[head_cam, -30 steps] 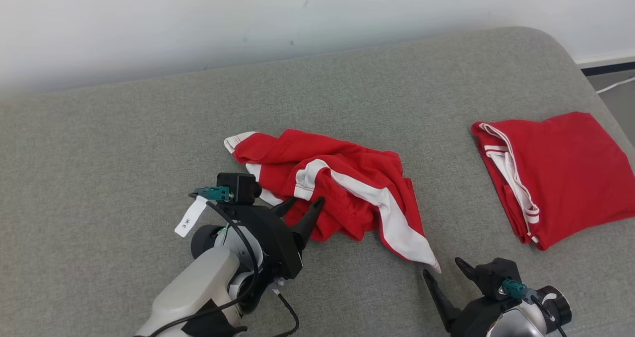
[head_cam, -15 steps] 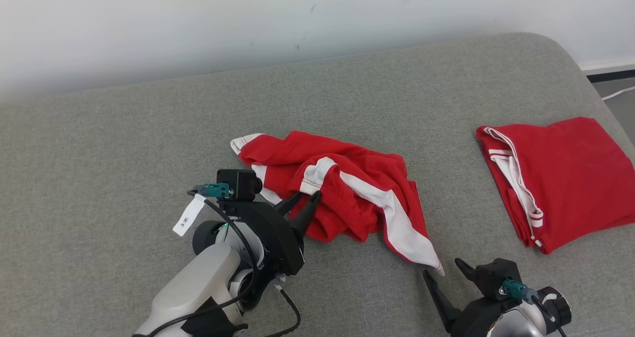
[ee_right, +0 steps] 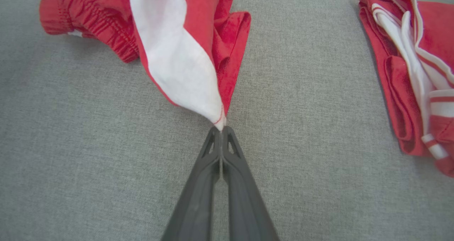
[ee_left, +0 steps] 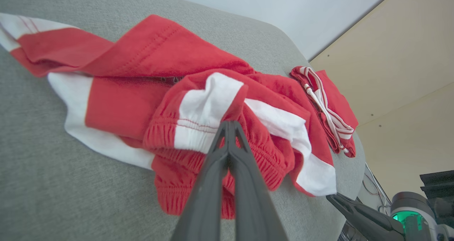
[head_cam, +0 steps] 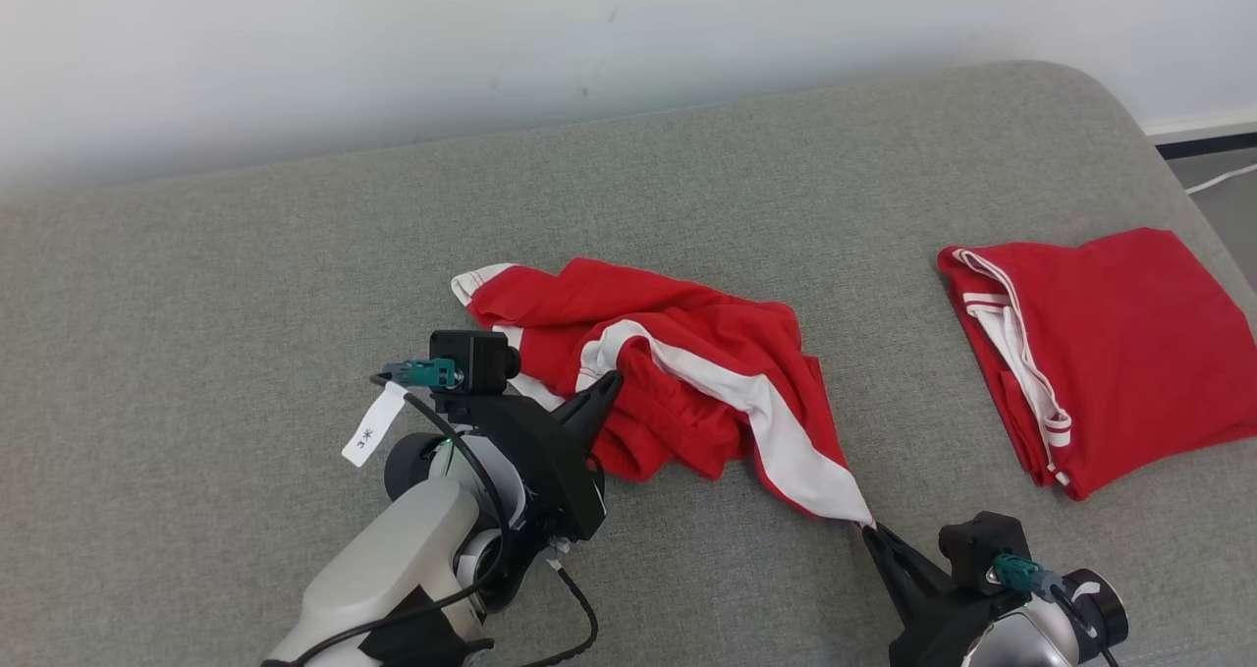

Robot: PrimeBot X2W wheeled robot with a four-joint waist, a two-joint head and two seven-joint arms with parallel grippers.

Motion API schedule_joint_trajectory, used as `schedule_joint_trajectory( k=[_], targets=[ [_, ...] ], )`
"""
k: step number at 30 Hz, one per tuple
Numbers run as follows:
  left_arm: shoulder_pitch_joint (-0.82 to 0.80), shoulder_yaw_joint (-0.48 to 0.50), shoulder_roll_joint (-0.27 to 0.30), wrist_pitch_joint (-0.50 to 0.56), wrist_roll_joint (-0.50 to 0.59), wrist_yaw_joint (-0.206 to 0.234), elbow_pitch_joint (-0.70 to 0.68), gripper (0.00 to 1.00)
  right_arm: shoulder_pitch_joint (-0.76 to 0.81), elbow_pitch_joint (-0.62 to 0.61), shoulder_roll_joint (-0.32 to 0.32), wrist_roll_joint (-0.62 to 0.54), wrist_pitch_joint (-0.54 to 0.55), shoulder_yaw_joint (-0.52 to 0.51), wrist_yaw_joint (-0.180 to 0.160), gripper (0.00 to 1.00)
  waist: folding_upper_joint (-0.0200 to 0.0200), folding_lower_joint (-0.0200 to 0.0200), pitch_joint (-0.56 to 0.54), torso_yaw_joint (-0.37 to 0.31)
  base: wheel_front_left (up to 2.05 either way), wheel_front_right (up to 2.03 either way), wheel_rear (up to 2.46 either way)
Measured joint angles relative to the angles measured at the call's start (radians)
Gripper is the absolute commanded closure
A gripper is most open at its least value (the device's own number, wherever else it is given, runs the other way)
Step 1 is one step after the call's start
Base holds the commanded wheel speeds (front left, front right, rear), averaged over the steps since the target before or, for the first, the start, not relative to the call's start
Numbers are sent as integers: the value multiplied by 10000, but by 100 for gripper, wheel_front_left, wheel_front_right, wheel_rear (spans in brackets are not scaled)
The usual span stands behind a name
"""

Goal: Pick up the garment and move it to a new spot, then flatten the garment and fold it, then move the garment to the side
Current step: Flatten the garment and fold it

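A crumpled red garment with white stripes (head_cam: 678, 392) lies mid-way across the grey cushion (head_cam: 245, 284). My left gripper (head_cam: 609, 384) is shut on its elastic waistband at the white patch (ee_left: 209, 106); the same grip shows in the left wrist view, left gripper (ee_left: 228, 124). My right gripper (head_cam: 872, 531) is shut on the garment's pointed white corner (ee_right: 198, 85) at the near right, with the right gripper (ee_right: 221, 129) pinching the very tip.
A second red garment (head_cam: 1110, 343), folded, with white trim, lies at the cushion's right end; it also shows as the folded garment (ee_right: 415, 67). The cushion's far edge meets a white wall (head_cam: 491, 38). Floor and a cable show past the right corner.
Both grippers went from open to shut: the left closed on the waistband, the right closed on the white corner tip. The camera shifted slightly.
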Motion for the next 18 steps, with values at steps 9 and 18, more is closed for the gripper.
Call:
schedule_joint_trajectory(
  k=[9,18],
  targets=[
    [0,79,10,-98,-12,4,-140,100,-2,4,0,15,-19,-10,0,100,0,0,-10,33,0,0,0],
    [2,161,67,-196,-44,31,-251,100,-12,-40,-21,42,-180,-67,0,100,0,0,-60,126,0,0,0]
  ],
)
